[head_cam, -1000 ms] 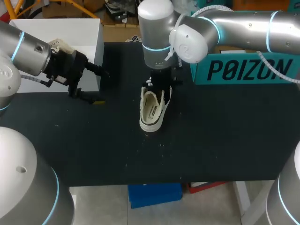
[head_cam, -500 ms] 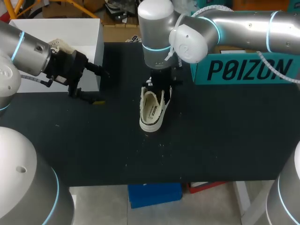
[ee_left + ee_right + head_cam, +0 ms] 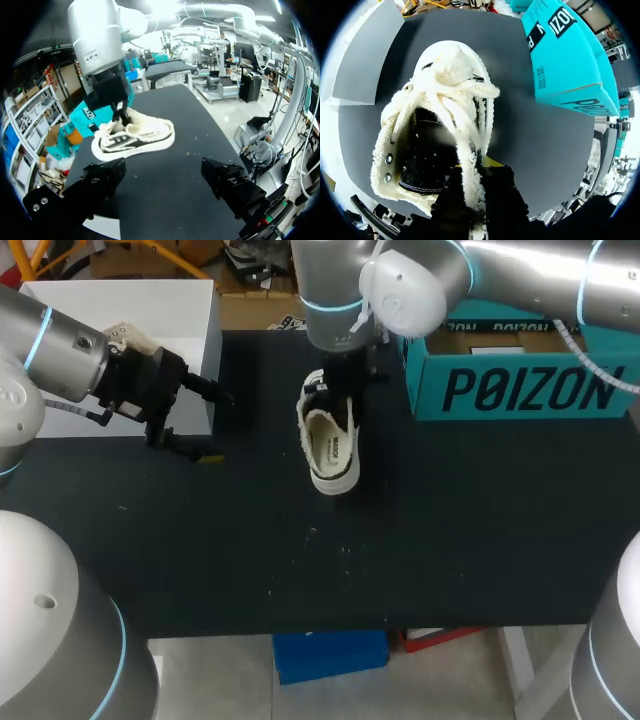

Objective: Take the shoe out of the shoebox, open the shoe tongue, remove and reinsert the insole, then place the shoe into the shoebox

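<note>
The fluffy white shoe [image 3: 331, 448] is held above the black table [image 3: 480, 520], near the blue-green shoebox [image 3: 520, 390] but not in it. The right gripper [image 3: 338, 392] has pinched the shoe's rim tight from above. I think it goes into the box next, so the arm should hold on tight, lift the shoe higher than the box wall, and set it down gently. The left gripper [image 3: 165, 172] is wide open and holds nothing, well off to the side.
</note>
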Controlling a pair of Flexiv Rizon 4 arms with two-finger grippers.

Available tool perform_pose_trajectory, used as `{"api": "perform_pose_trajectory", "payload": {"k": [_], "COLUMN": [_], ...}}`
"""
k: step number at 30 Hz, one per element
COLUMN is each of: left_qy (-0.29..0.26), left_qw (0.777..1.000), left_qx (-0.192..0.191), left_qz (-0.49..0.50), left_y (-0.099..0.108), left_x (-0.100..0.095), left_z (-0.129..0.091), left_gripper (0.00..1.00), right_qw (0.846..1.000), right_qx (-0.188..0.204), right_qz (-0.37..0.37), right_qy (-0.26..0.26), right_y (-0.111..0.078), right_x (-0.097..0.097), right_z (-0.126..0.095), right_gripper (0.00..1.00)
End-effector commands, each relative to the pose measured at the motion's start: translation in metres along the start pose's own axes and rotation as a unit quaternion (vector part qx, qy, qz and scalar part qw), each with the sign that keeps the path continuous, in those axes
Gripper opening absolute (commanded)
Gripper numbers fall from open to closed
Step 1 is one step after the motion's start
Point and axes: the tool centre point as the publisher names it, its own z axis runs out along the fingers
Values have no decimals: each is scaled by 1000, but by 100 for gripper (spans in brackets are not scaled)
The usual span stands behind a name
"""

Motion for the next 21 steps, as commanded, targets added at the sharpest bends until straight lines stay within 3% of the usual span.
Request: {"api": "perform_pose_trajectory", "payload": {"k": [1, 4, 10, 21], "left_qy": [-1, -1, -1, -1], "left_qw": [1000, 1000, 1000, 1000], "left_qx": [-1, -1, -1, -1], "left_qz": [1, 1, 1, 1], "left_y": [0, 0, 0, 0], "left_x": [1, 1, 1, 1], "left_z": [1, 1, 1, 1], "left_gripper": [100, 100, 100, 100], "right_qw": [999, 993, 966, 966], "right_qx": [-28, -62, -117, -117], "right_qz": [-41, -102, -230, -230], "right_qy": [11, 22, 22, 22], "right_y": [-14, -17, -16, -16], "right_x": [-22, -31, -53, -53], "right_z": [-74, -101, -140, -140], "right_gripper": [0, 0, 0, 0]}}
